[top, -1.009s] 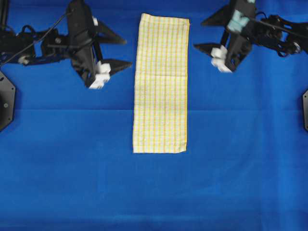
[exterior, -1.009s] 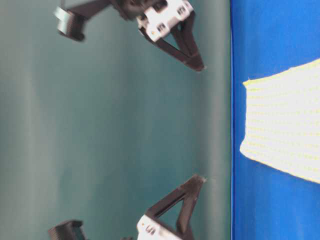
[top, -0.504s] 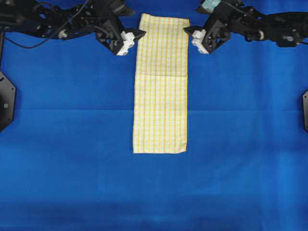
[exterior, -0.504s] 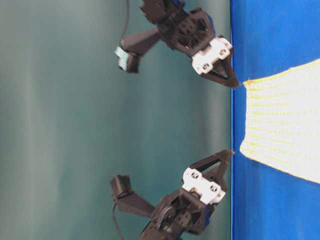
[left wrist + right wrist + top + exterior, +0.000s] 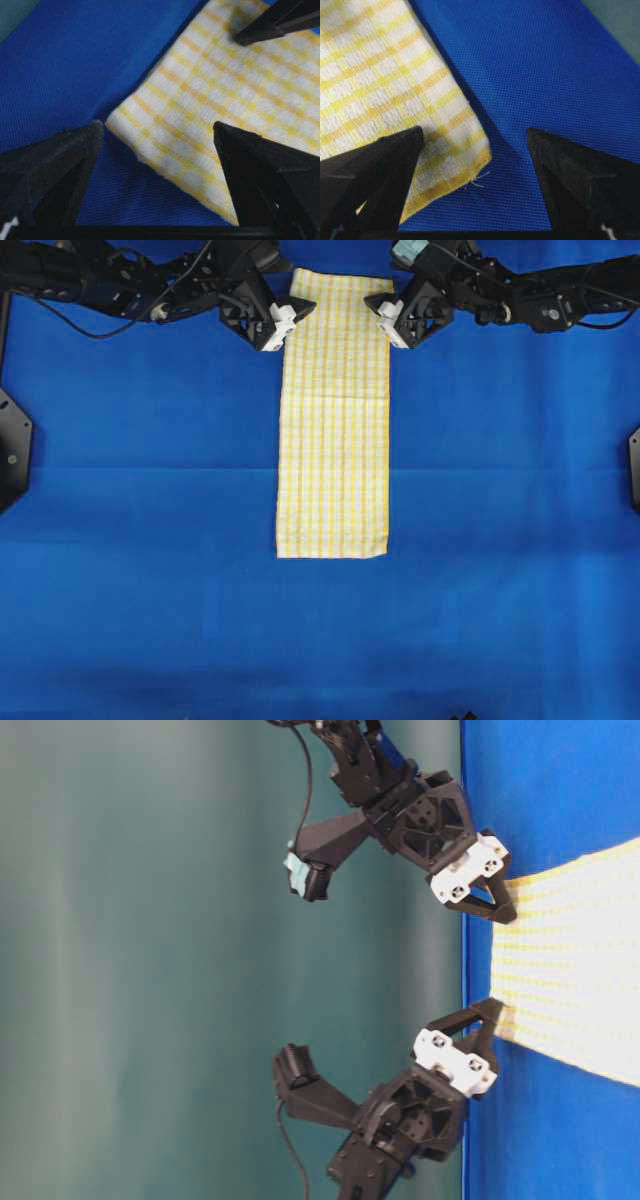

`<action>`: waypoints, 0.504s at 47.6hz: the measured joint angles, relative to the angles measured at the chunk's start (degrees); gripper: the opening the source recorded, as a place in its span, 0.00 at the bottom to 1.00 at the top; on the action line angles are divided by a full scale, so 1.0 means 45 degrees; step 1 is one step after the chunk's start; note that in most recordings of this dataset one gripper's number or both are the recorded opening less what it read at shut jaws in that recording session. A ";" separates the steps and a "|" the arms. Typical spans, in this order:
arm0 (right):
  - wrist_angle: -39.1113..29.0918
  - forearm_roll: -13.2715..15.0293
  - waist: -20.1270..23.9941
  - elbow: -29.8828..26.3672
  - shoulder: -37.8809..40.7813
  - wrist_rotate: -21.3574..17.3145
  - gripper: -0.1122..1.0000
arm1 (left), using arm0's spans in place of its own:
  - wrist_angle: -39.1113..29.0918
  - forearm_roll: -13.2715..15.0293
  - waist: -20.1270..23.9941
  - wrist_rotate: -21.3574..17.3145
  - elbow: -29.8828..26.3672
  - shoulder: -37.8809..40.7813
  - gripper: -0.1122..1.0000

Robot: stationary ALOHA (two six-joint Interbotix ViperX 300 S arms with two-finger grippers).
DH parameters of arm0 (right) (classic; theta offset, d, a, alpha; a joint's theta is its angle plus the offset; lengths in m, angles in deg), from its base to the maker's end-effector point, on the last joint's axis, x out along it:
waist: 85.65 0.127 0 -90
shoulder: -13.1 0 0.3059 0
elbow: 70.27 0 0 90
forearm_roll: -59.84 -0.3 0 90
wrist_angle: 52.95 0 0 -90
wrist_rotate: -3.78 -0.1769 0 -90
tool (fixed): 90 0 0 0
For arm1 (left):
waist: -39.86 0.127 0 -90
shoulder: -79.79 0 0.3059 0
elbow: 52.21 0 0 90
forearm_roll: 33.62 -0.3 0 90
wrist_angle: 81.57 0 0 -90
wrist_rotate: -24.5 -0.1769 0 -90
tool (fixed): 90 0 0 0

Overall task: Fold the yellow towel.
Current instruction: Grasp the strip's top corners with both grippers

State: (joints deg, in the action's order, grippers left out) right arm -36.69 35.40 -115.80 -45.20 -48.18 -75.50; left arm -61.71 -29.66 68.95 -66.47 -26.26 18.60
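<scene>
Overhead view: yellow towel (image 5: 334, 415) flat, long strip on blue cloth (image 5: 150, 540).
L gripper (image 5: 291, 318): jaws wide, straddle far corner, nothing held.
R gripper (image 5: 381, 317): same, other corner, ready to pinch for fold.

The overhead view looks straight down from well above, taking in much of the blue cloth (image 5: 150, 540). The table-level view is rotated a quarter turn and looks along the surface toward both claws. Each wrist view sits close behind its own claw, looking out between the fingers. All four views share the far end of the towel (image 5: 335, 300).
</scene>
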 measured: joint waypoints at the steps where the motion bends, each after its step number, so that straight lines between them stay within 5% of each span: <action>1: 0.0000 0.0000 0.0000 0.0000 0.0000 0.0020 0.84 | 0.0039 0.0020 0.0039 0.0000 -0.0020 0.0098 0.87; 7: 0.0000 -0.0098 0.0000 -0.0039 0.0039 0.0000 0.83 | 0.0156 0.0020 0.0176 0.0020 -0.0137 0.0469 0.82; 12: 0.0000 -0.0117 0.0039 -0.0059 0.0039 0.0020 0.76 | 0.0195 0.0020 0.0176 0.0020 -0.0293 0.0664 0.63; 20: 0.0000 -0.0117 0.0156 -0.0078 0.0059 0.0117 0.37 | 0.0254 0.0039 0.0156 0.0078 -0.0430 0.0742 0.21; 24: 0.0020 -0.0098 0.0195 -0.0098 0.0059 0.0254 0.19 | 0.0293 0.0039 0.0098 0.0059 -0.0430 0.0762 0.13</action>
State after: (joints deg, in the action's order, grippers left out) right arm -36.60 34.96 -114.92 -45.64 -47.92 -74.35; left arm -60.39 -29.48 69.39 -66.20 -28.19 22.02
